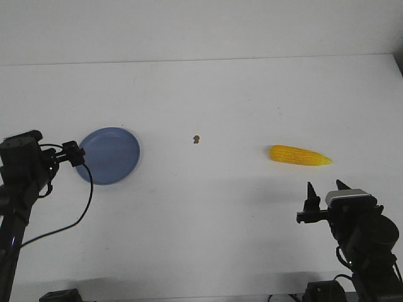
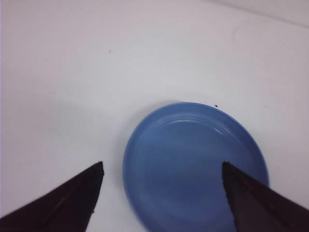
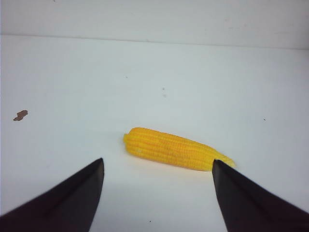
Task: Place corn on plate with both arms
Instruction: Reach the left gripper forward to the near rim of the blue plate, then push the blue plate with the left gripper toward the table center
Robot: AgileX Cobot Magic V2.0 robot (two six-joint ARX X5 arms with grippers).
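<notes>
The yellow corn (image 1: 300, 155) lies flat on the white table at the right, its pointed end to the right. It also shows in the right wrist view (image 3: 176, 149). My right gripper (image 1: 325, 186) is open and empty, just in front of the corn and apart from it. The blue plate (image 1: 111, 155) sits empty at the left, and shows in the left wrist view (image 2: 193, 164). My left gripper (image 2: 161, 174) is open and empty above the plate's near-left edge. In the front view its fingertips are not clearly visible.
A tiny brown speck (image 1: 196, 139) lies on the table between plate and corn; it also shows in the right wrist view (image 3: 20, 115). The table's far edge meets a white wall. A black cable (image 1: 85, 201) loops down from the left arm.
</notes>
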